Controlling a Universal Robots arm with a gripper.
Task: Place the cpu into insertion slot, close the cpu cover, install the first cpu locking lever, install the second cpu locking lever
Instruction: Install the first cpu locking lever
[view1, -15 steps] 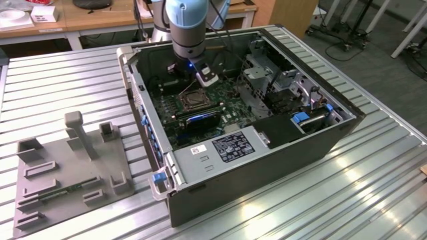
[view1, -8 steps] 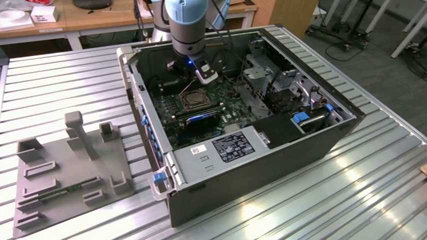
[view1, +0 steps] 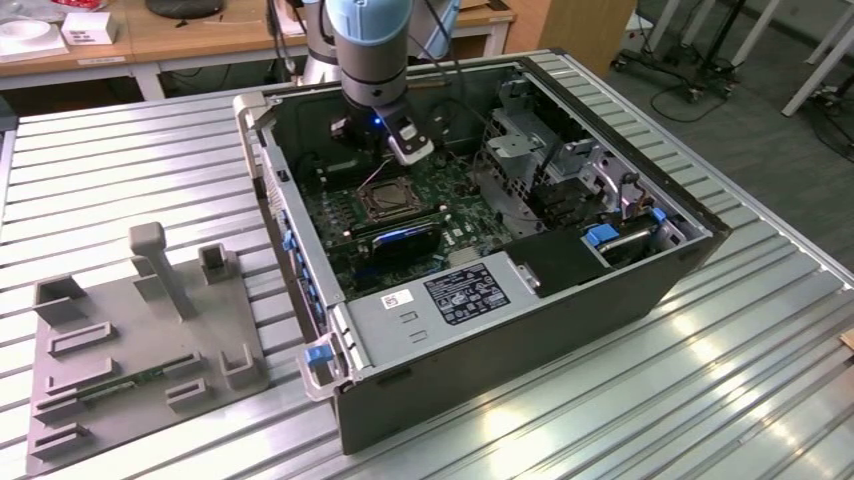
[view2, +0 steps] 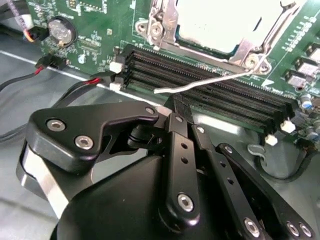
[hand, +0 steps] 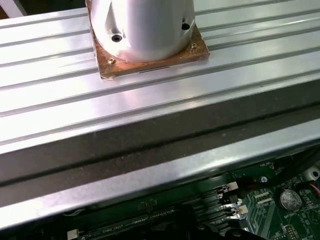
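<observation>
Hanging inside the open computer case (view1: 561, 330), the pincer (view2: 175, 104) is low over the green motherboard (view2: 107, 17), carried by the grey and blue arm (view1: 367, 50) that comes down from above. The pincer is clenched, and its black links overlap each other in the second wrist view.

Just in front of the pincer tip run the long black memory slots (view2: 150, 67). A thin silver locking lever (view2: 220, 79) lies across them. Its free end is just beside the pincer tip, and I cannot tell if they touch. Its other end reaches the near corner of the socket.

Beyond the memory slots, on the far side from the pincer, is the insertion slot (view1: 387, 198). The cpu (view2: 215, 20) sits in it, pale and flat. The cpu cover (view2: 247, 47) lies down around it, so the cpu shows through the cover's window. To one side of the pincer, near the board edge, there is a round coin battery (view2: 62, 31).

The case stands on a ribbed metal bench (view1: 747, 380). Well apart from the pincer, outside the case toward the exterior view's left, a grey fixture tray (view1: 134, 350) rests on the bench. In the first wrist view the arm's silver base (hand: 145, 25) stands on a brown plate (hand: 150, 62) behind the case wall.
</observation>
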